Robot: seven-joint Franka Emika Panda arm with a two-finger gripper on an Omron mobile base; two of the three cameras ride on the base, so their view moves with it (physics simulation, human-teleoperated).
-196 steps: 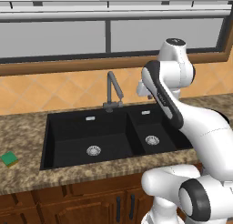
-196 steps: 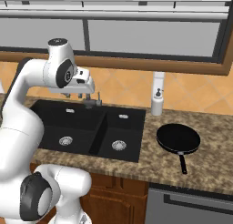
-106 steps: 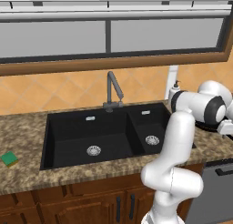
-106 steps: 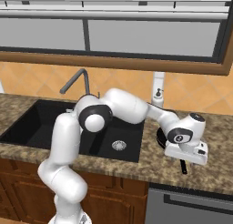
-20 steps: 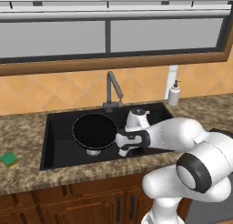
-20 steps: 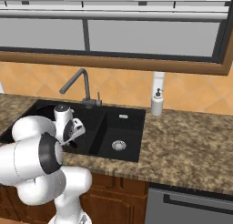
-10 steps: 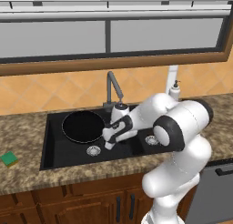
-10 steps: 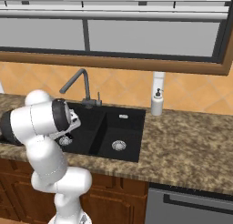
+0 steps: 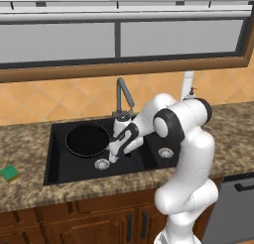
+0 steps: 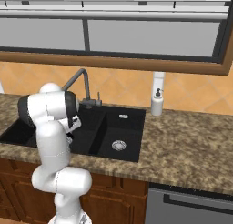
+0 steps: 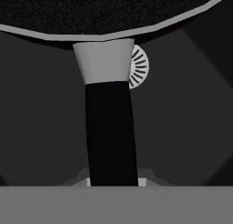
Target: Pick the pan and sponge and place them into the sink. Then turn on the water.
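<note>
The round black pan (image 9: 87, 139) hangs level inside the wide left basin of the black sink (image 9: 60, 166), toward its back wall. My gripper (image 9: 110, 156) is shut on the pan's slim black handle (image 11: 111, 132), just right of the pan. In the hand view the handle runs up to a grey neck and the pan (image 11: 104, 9), with a silver drain (image 11: 140, 66) behind. The green sponge (image 9: 10, 172) lies on the counter left of the sink. No water falls from the dark faucet (image 9: 122, 93). From the right, the sink (image 10: 129, 123) shows beside my arm.
A white soap dispenser (image 9: 188, 88) stands on the counter by the sink's back right corner, also visible from the right as the dispenser (image 10: 157, 100). Speckled granite counter (image 10: 191, 150) stretches right of the sink. The faucet (image 10: 81, 84) rises just behind the arm.
The arm has swung left, carrying the pan from the middle of the wide basin to its left back part. The sponge has not moved.
</note>
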